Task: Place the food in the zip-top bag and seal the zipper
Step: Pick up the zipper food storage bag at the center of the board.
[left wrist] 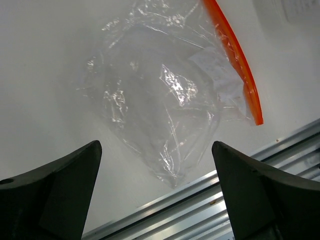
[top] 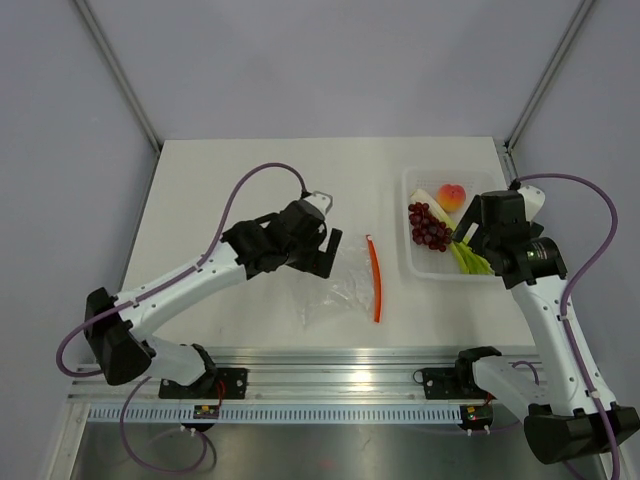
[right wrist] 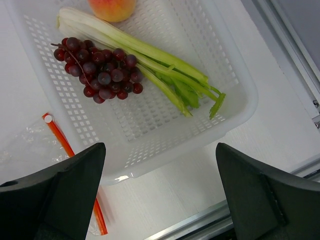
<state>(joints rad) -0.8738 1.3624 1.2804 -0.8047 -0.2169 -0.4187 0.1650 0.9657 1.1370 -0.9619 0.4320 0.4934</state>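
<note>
The zip-top bag (top: 335, 290) lies flat and crinkled on the white table, its orange-red zipper (top: 376, 280) along the right edge. My left gripper (top: 322, 250) hovers open just left of and above the bag (left wrist: 165, 100), and the zipper (left wrist: 235, 55) shows at the upper right of its view. The food sits in a perforated white tray (top: 410, 268): dark red grapes (right wrist: 97, 70), pale-green stalks (right wrist: 150, 57) and a peach-like fruit (right wrist: 112, 6). My right gripper (top: 478, 234) hangs open over the tray's right side (right wrist: 160, 145), holding nothing.
An aluminium rail (top: 340, 365) runs along the table's near edge, close to the bag's lower corner (left wrist: 175, 180). The tray's near rim (right wrist: 240, 107) lies between the right fingers and the food. Metal frame posts rise at the table's back corners.
</note>
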